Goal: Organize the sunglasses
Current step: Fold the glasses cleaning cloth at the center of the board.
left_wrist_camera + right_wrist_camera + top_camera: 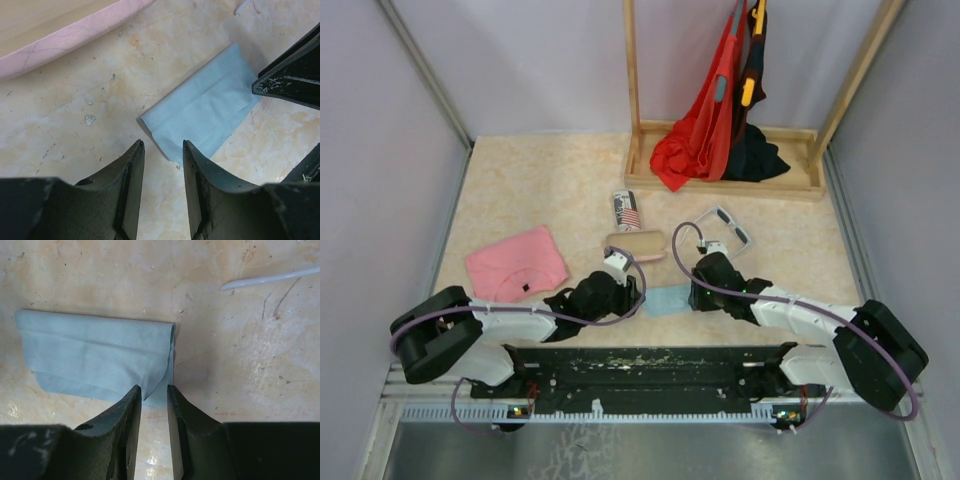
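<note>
The white-framed sunglasses [730, 228] with dark lenses lie on the table beyond my right arm; one white temple [270, 279] shows in the right wrist view. A folded light-blue cloth [667, 299] lies flat between my two grippers. My left gripper [633, 292] [162, 145] is open at the cloth's [205, 107] near-left corner, with that corner and some bare table showing between its jaws. My right gripper [697, 292] [153, 388] stands narrowly open at the opposite corner of the cloth [95, 350], whose edge lies just at its tips. The right gripper's fingers [290, 80] show in the left wrist view.
A pink glasses case [635, 245] [75, 35] lies just beyond the left gripper, a flag-printed can [627, 210] behind it. A pink cloth [517, 263] lies at the left. A wooden rack [720, 180] with red and dark bags stands at the back.
</note>
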Controlling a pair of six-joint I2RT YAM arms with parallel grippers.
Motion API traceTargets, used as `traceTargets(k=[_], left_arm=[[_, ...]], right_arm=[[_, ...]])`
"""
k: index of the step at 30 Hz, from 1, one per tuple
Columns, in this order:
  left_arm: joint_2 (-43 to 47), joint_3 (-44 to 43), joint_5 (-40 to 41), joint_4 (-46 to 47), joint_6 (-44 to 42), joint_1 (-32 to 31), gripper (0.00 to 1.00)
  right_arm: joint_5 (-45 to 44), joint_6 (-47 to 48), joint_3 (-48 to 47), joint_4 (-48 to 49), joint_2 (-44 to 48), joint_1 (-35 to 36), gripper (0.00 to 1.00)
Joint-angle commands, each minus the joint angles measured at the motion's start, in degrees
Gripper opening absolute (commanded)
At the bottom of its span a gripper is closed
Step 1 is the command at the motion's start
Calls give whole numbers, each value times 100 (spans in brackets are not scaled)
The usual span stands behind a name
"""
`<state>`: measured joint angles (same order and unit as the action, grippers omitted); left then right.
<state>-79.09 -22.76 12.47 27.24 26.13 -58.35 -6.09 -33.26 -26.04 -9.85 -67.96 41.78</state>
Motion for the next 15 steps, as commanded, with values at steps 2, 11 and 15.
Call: traceTargets(k=[2, 11, 15], left_arm=[[12, -73, 80, 9, -11, -1, 42], [73, -30, 86, 9, -20, -1, 42], [93, -17, 86, 9, -13, -1, 42]], right_arm=[[94, -89, -290, 207, -67, 14, 27], [51, -84, -311, 298, -196, 12, 27], [53, -69, -329, 334, -250, 14, 26]])
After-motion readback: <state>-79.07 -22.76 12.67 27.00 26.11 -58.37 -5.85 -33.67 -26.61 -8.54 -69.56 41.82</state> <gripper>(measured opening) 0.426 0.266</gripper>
